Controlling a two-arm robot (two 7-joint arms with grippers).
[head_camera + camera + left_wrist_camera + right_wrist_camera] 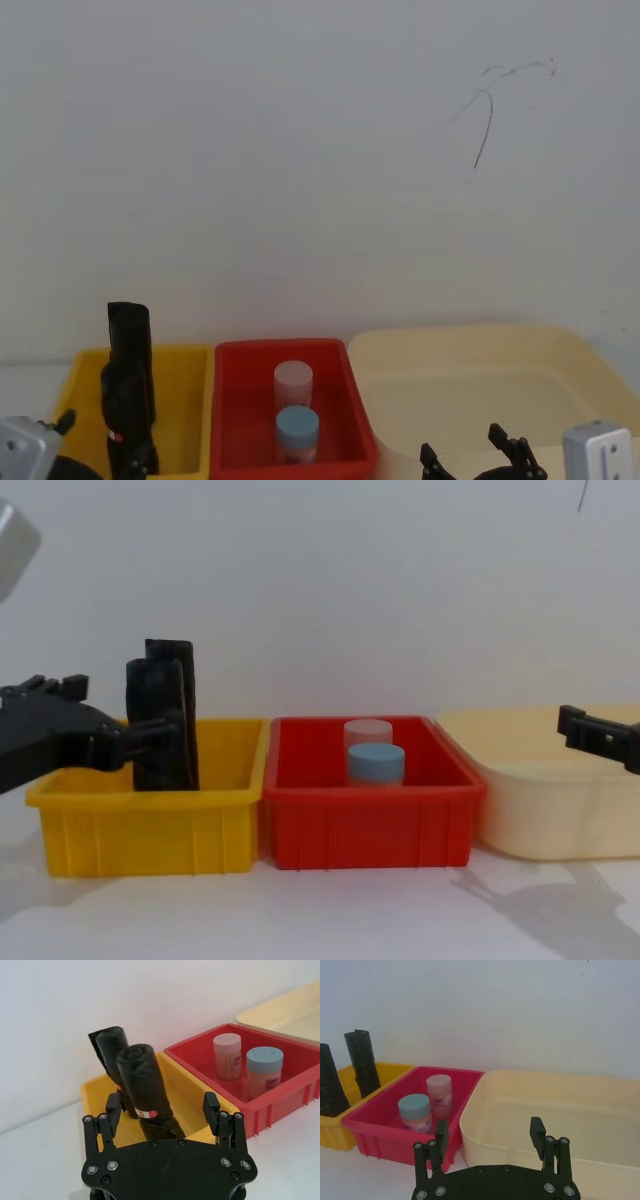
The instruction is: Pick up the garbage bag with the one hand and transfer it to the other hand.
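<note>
The garbage bag (145,1087), a black crinkly roll with a red-and-white mark, stands upright in the yellow bin (95,1095). It also shows in the head view as the garbage bag (128,415). My left gripper (162,1110) is open at the bin's near wall, one finger on either side of the bag's lower part, not closed on it. In the chest view the left gripper (140,738) reaches in from the left to the bag (158,715). My right gripper (489,1132) hangs open in front of the cream bin (555,1085), holding nothing.
A slimmer plain black roll (111,1045) stands behind the bag in the same bin. The red bin (370,810) in the middle holds a pink-capped jar (227,1055) and a blue-capped jar (264,1070). A white wall stands close behind the bins.
</note>
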